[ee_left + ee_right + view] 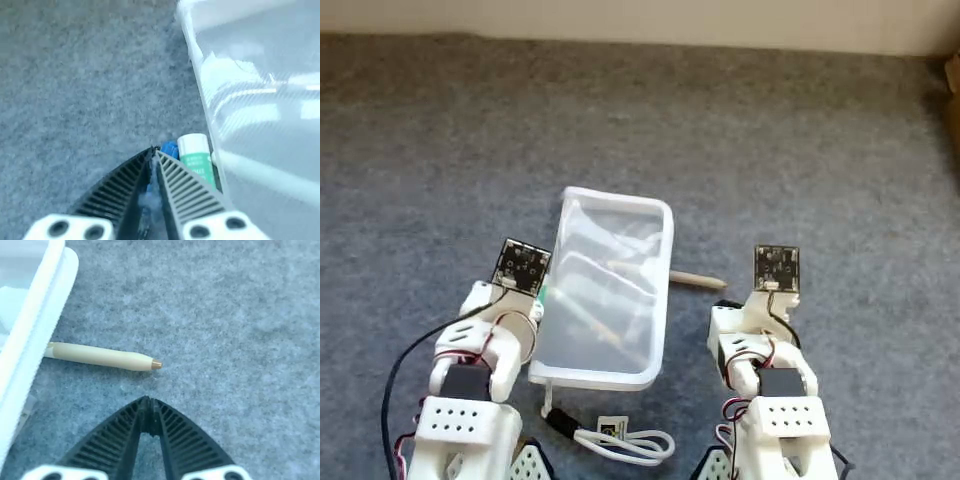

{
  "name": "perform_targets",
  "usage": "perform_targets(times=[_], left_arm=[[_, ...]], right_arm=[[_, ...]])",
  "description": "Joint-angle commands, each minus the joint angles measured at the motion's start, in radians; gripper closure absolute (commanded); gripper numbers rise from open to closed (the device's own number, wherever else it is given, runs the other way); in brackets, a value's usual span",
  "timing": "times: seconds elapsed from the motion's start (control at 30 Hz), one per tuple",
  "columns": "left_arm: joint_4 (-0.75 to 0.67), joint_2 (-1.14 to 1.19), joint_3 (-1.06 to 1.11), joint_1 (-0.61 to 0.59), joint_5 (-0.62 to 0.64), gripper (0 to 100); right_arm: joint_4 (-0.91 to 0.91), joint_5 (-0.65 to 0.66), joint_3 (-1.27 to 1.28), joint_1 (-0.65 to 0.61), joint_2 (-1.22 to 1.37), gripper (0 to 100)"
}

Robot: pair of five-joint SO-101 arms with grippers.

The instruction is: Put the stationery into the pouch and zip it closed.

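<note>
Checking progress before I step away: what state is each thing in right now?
Pouch: lying flat, things under it; zip unclear.
Pen: partly under the pouch, one end sticking out.
Glue stick: outside, beside the pouch.
Left gripper: shut, by the glue stick.
Right gripper: shut, empty, near the pen.

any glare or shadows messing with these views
high view: pale glare streaks across the clear pouch, partly veiling what's under it; left wrist view: bright sheen bands on the pouch wall; right wrist view: no glare, just a faint shadow under the pen on the carpet.
</note>
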Motion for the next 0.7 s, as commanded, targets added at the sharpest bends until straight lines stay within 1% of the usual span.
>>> perform_targets(times=[0.0, 0.13, 0.23, 0.33, 0.4, 0.43, 0.5, 0.57, 0.67], left_arm=[[-0.101, -0.012, 0.021, -0.025, 0.008, 99], [-0.101, -0.012, 0.021, -0.113, 0.008, 99], [-0.098, -0.012, 0.005, -0.119, 0.008, 99], [-0.011, -0.012, -0.044, -0.127, 0.008, 98], [0.091, -0.012, -0.094, -0.145, 0.008, 94], [0.146, -0.012, -0.122, -0.166, 0.009, 90], [0.233, -0.012, -0.163, -0.214, 0.014, 80], [0.287, -0.012, -0.186, -0.255, 0.025, 74], [0.299, -0.012, -0.197, -0.291, 0.078, 73]], right_arm=[[-0.021, 0.003, 0.084, 0.005, -0.015, 99.4], [-0.018, 0.006, 0.082, 0.005, -0.015, 99.4], [-0.019, 0.006, 0.082, 0.005, -0.015, 99.4], [-0.019, 0.008, 0.067, 0.053, -0.015, 99.4], [-0.018, 0.011, 0.022, 0.093, -0.015, 99.4], [-0.015, 0.032, -0.002, 0.107, -0.015, 99.4], [0.013, 0.110, -0.053, 0.125, -0.015, 99.4], [0.076, 0.172, -0.116, 0.122, -0.015, 99.4], [0.205, 0.199, -0.246, 0.119, -0.015, 99.4]])
